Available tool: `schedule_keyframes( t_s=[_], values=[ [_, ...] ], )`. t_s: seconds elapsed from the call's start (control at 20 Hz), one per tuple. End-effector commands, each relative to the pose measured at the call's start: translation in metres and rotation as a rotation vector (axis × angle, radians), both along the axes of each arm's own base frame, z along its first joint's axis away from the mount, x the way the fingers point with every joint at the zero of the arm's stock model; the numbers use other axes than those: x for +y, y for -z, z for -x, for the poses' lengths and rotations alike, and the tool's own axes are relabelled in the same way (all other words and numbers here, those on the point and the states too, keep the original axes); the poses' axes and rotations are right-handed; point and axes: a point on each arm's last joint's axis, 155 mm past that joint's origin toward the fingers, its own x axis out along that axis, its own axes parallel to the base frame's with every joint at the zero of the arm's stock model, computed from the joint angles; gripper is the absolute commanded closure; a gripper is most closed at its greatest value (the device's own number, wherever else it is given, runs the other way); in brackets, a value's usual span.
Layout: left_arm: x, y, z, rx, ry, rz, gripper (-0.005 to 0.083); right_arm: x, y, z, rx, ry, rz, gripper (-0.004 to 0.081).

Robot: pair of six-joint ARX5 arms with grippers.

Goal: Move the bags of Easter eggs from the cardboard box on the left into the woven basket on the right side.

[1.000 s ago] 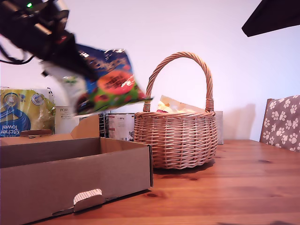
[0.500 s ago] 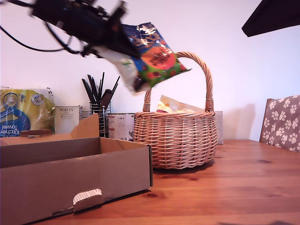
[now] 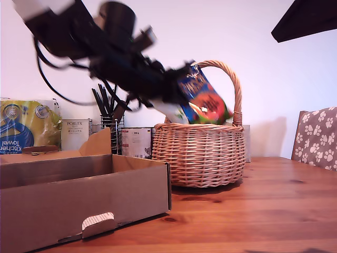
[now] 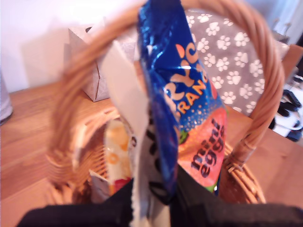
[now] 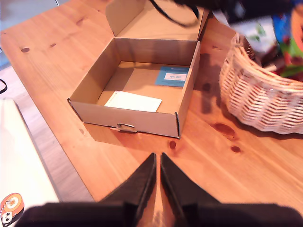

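Note:
My first gripper (image 3: pixel 176 96) reaches in from the exterior view's upper left and is shut on a dark blue bag of Easter eggs (image 3: pixel 204 99) (image 4: pixel 187 99), with a white bag (image 4: pixel 127 101) pinched beside it. Both hang under the arched handle (image 4: pixel 265 75), their lower ends already inside the woven basket (image 3: pixel 200 155) (image 5: pixel 259 100). A cream and yellow bag (image 4: pixel 116 152) lies inside the basket. The cardboard box (image 3: pixel 79 203) (image 5: pixel 137 51) sits at the exterior view's left; its floor shows a white card (image 5: pixel 133 101) and a blue label (image 5: pixel 173 75). My second gripper (image 5: pixel 157 159) hovers shut high over the table, empty.
Behind the box stand a kitchen towel pack (image 3: pixel 26 126), a white Porlex carton (image 3: pixel 75 133), a wire holder of black utensils (image 3: pixel 110 108) and a tin (image 3: pixel 136 142). A paw-print chair (image 3: pixel 317 137) is at the exterior view's right. A dark shape (image 3: pixel 305 18) hangs in that view's upper right.
My first gripper has swung toward the exterior view's right and downward with the blue bag, from above the box to under the basket's handle. The box and basket have not moved.

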Motion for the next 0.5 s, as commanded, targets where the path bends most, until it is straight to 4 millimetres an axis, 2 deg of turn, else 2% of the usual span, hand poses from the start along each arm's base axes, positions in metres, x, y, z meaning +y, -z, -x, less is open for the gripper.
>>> schedule_keyframes(
  t_s=[0.0, 0.15, 0.25, 0.45],
  values=[
    [-0.006, 0.006, -0.003, -0.003, -0.008, 0.005, 0.0797, 0.001, -0.002, 0.0, -0.008, -0.004, 0.0, 0.0783],
    [-0.01, 0.023, 0.001, 0.028, 0.0, -0.018, 0.0797, 0.0, -0.002, 0.0, -0.007, -0.004, 0.001, 0.0783],
    [-0.013, 0.02, 0.002, 0.022, 0.002, -0.016, 0.0766, 0.0, -0.002, 0.0, -0.007, -0.004, 0.001, 0.0783],
    [-0.011, 0.005, -0.006, -0.01, -0.03, -0.004, 0.0462, 0.0, -0.002, 0.0, -0.007, -0.004, 0.001, 0.0783]
  ],
)
